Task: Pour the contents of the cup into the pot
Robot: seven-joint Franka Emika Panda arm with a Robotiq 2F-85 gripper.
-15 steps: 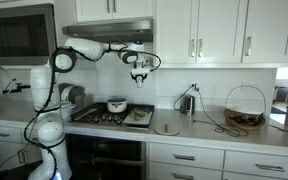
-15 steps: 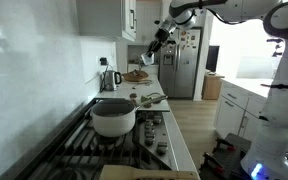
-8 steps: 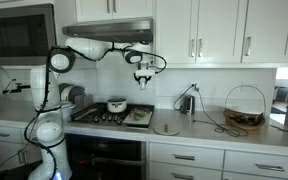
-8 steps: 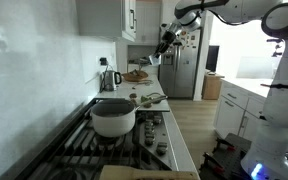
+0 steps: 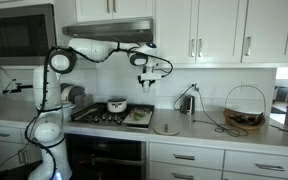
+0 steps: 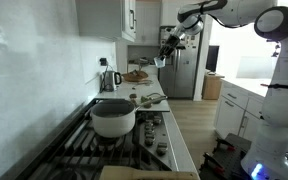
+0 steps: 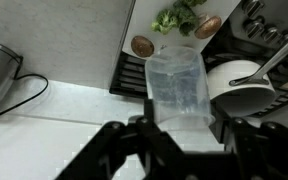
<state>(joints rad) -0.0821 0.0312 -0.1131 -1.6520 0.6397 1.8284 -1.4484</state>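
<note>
My gripper is shut on a clear plastic cup and holds it upright, high above the counter; it also shows in the other exterior view and the wrist view. The cup's contents cannot be made out. The pot is squat and whitish with a darker rim. It stands on the stove, below and to the left of the gripper. It is large in the foreground of an exterior view. In the wrist view the pot lies to the right of the cup, with a long handle.
A tray with greens lies on the stove beside the pot. A flat round disc, a kettle with a cord and a wire basket stand on the counter. Cabinets and a hood hang just above the arm.
The gripper with the cup has moved sideways along the counter, away from the pot and toward the kettle. The pot has not moved.
</note>
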